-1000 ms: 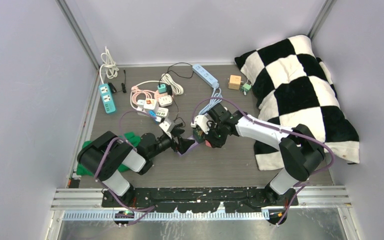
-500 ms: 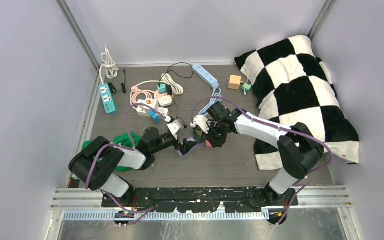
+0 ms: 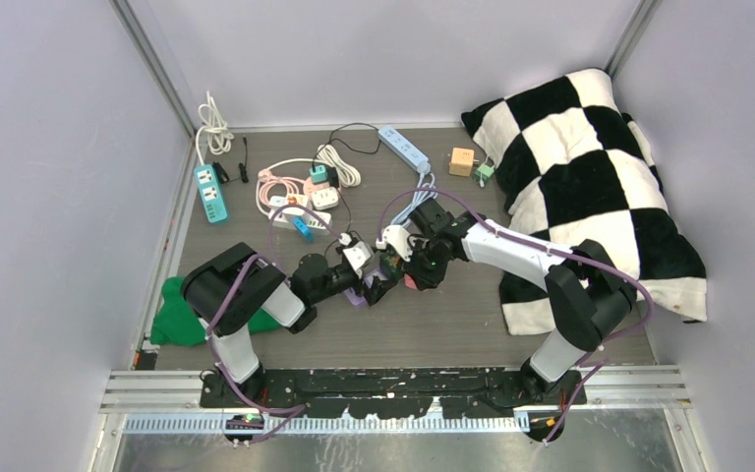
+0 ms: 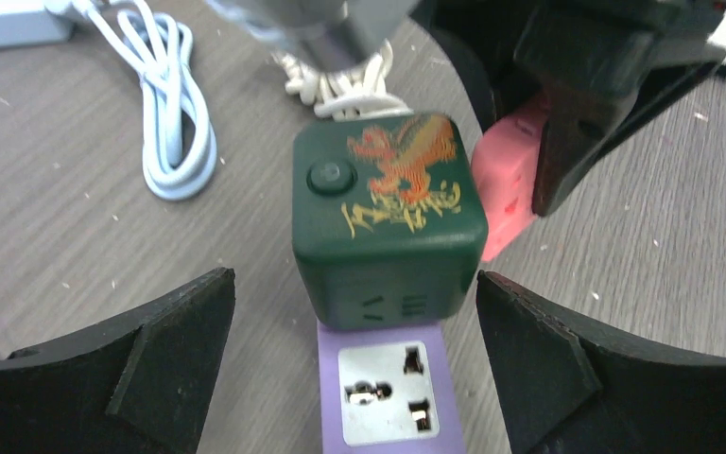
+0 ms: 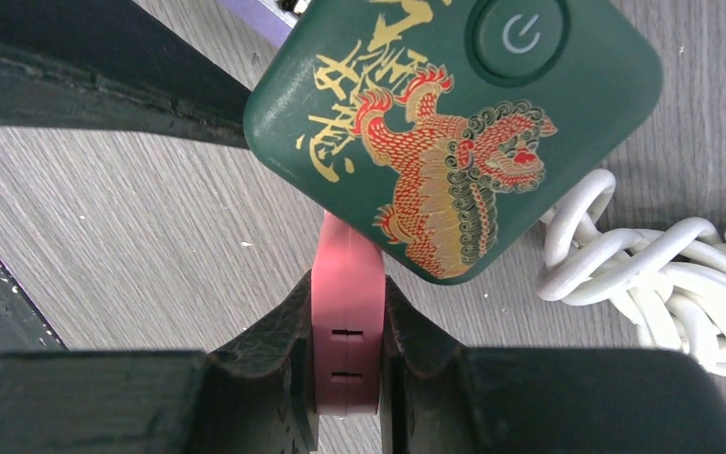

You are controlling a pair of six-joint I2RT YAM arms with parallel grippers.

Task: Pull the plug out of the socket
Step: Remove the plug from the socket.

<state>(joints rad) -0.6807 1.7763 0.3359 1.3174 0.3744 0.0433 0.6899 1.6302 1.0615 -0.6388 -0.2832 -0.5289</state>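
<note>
— Right gripper point(image 5: 348, 307): what has it got?
— It is pinched tight on the pink plug point(image 5: 345, 270), a pad flat on each side. The plug's far end meets the green cube socket point(image 5: 454, 132) just ahead of the fingertips.
— And the left gripper point(image 4: 354, 293)?
— Spread wide, holding nothing (the cube sits between its fingers, touching neither). A purple socket strip point(image 4: 388, 397) lies nearer its palm.
</note>
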